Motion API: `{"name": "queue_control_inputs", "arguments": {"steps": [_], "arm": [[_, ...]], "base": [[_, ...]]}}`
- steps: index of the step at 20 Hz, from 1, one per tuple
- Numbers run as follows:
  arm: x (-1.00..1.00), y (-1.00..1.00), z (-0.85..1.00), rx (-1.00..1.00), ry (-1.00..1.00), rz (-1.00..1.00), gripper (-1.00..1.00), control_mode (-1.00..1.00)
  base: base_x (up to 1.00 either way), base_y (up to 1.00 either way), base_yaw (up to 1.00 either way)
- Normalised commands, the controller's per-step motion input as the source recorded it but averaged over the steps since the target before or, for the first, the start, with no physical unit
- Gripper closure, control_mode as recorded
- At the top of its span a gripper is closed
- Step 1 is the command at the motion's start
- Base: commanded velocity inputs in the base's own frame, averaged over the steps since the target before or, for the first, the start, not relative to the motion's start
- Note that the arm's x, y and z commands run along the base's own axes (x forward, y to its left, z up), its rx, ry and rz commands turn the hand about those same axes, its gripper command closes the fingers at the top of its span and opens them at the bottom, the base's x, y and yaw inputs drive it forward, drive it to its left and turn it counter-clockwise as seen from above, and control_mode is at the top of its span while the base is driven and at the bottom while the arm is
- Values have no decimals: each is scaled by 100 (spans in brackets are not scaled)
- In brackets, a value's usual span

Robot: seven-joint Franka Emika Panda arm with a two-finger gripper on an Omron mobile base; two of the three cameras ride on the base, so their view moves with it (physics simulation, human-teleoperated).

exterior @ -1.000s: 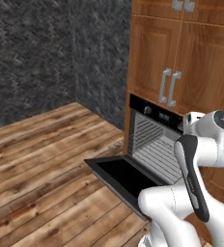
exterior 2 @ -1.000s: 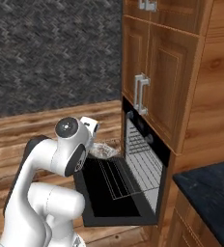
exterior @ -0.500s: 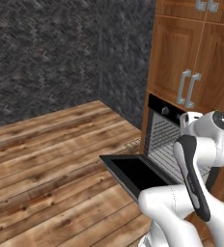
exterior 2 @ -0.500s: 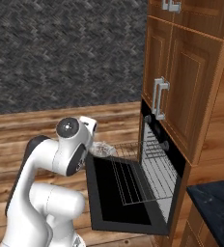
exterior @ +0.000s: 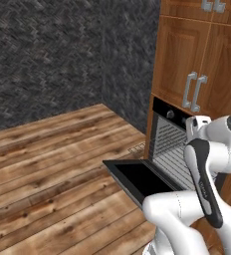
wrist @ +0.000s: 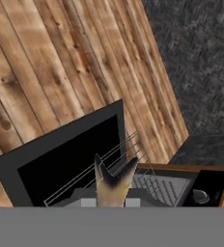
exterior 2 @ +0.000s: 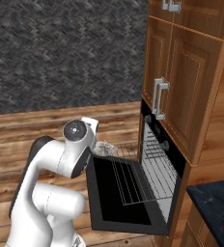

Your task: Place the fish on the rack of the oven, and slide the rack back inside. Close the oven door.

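Fish (wrist: 112, 185) sits pinched in the gripper (wrist: 112, 200) above the pulled-out rack (exterior 2: 133, 178) — lower it flat onto mid-rack wires, clear of the open oven door (exterior 2: 115, 195), before releasing.

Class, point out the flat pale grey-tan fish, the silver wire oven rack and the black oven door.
flat pale grey-tan fish (wrist: 113, 185), hand view, body below the tail.
silver wire oven rack (exterior 2: 128, 181), right base view, grid over the door.
black oven door (exterior: 137, 180), left base view, glass panel.
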Motion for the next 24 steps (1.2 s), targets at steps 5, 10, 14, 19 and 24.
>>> {"name": "queue_control_inputs", "arguments": {"steps": [5,10,14,19,24], "arm": [[22,-9,-28,0,-1,1,100,-100],[68,-11,-50,0,5,0,100,-100],[69,-6,-43,0,9,0,100,-100],[69,0,-49,-3,7,-1,100,-100],[62,-6,-30,-2,7,-2,100,-100]], "base": [[0,0,0],[0,0,0],[0,0,0],[0,0,0],[0,0,0]]}}
